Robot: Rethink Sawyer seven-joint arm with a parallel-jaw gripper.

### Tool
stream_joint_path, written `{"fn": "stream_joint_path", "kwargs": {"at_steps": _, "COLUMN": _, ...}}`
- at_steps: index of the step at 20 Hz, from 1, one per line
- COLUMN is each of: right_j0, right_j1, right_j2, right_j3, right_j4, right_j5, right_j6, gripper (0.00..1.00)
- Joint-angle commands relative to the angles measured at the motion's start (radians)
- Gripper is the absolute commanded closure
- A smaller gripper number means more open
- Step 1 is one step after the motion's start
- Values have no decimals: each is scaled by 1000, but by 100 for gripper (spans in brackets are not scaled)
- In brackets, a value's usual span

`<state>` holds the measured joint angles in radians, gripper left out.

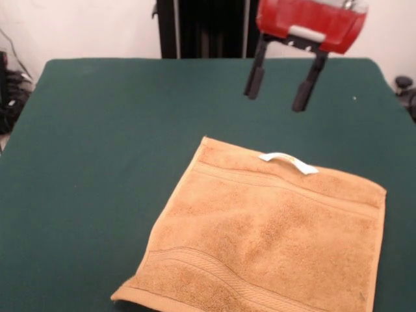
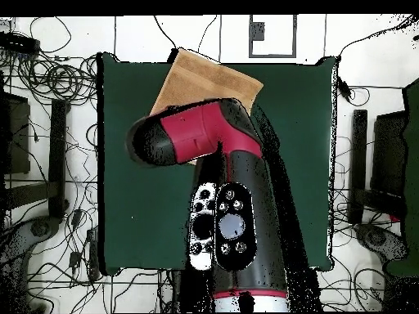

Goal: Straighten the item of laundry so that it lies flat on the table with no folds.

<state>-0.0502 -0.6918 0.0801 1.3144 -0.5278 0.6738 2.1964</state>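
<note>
Hand (image 1: 279, 88) is up off the tabletop (image 1: 97, 130) with both fingers spread, gripping nothing. Nearest the camera, the tan towel (image 1: 266, 240) looks basically flat already, front edge running out of frame. Further back, its white loop tag (image 1: 289, 162) sits below the hand. Risk I'd guess: another pinch there bunches the edge again.

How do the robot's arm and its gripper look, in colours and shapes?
The gripper has a glossy red, rounded housing with a small white and grey plate on its underside. Two slim black fingers hang from it, each ending in a thicker black pad. From overhead, the arm is made of thick, rounded, red and black segments. One black segment carries a white panel with round buttons.
</note>
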Motion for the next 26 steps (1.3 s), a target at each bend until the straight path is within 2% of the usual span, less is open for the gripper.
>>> {"fn": "stream_joint_path", "kwargs": {"at_steps": 1, "right_j0": -52, "right_j1": 43, "right_j2": 179, "right_j3": 218, "right_j4": -95, "right_j5": -74, "right_j6": -370, "gripper": 0}}
{"fn": "stream_joint_path", "kwargs": {"at_steps": 9, "right_j0": -66, "right_j1": 69, "right_j2": 192, "right_j3": 214, "right_j4": -239, "right_j5": -170, "right_j6": -301, "gripper": 0}}
{"fn": "stream_joint_path", "kwargs": {"at_steps": 18, "right_j0": -93, "right_j1": 88, "right_j2": 233, "right_j3": 205, "right_j4": -284, "right_j5": -158, "right_j6": -293, "gripper": 0}}
{"fn": "stream_joint_path", "kwargs": {"at_steps": 19, "right_j0": -98, "right_j1": 87, "right_j2": 245, "right_j3": 203, "right_j4": -295, "right_j5": -149, "right_j6": -288, "gripper": 100}}
{"fn": "stream_joint_path", "kwargs": {"at_steps": 24, "right_j0": -106, "right_j1": 91, "right_j2": 260, "right_j3": 200, "right_j4": -309, "right_j5": -136, "right_j6": -305, "gripper": 100}}
{"fn": "stream_joint_path", "kwargs": {"at_steps": 26, "right_j0": -104, "right_j1": 97, "right_j2": 261, "right_j3": 187, "right_j4": -310, "right_j5": -94, "right_j6": -327, "gripper": 100}}
